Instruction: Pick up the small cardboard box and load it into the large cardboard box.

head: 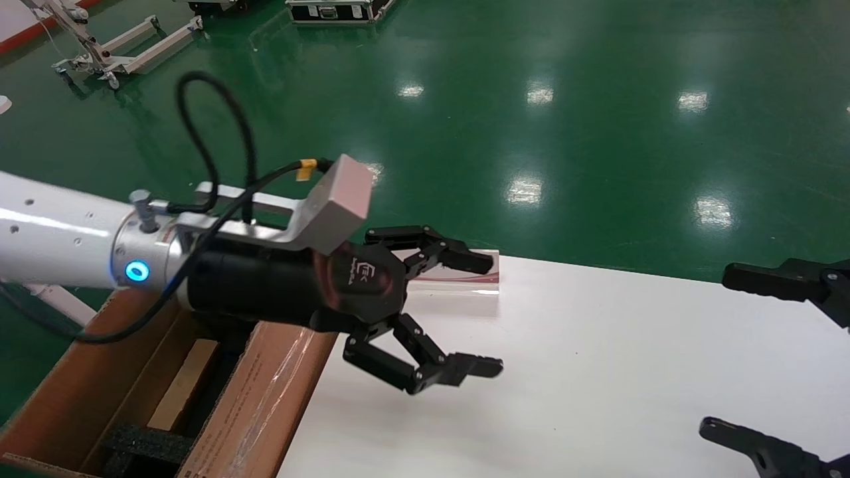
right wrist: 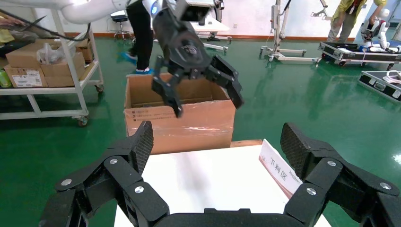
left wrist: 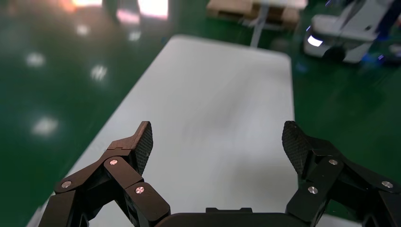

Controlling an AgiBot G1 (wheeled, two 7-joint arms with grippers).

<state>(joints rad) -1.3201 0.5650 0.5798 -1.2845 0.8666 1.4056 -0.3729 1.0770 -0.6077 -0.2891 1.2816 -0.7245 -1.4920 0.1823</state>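
Note:
The large cardboard box (head: 265,398) stands open on the floor at the white table's (head: 597,372) left end; the right wrist view shows its taped brown wall (right wrist: 179,127). Inside it, between black foam pads (head: 143,441), lies a flat tan carton (head: 182,385) that looks like the small cardboard box. My left gripper (head: 495,313) hangs open and empty over the table's left part, just right of the large box; it shows as well in its own view (left wrist: 217,137) and from the right wrist (right wrist: 208,108). My right gripper (head: 716,350) is open at the table's right edge (right wrist: 215,137).
A white sign stand with a red stripe (head: 465,282) sits at the table's far left edge (right wrist: 279,168). On the green floor are a shelf cart with cartons (right wrist: 47,61), white wheeled frames (head: 113,53) and black cases (head: 332,10).

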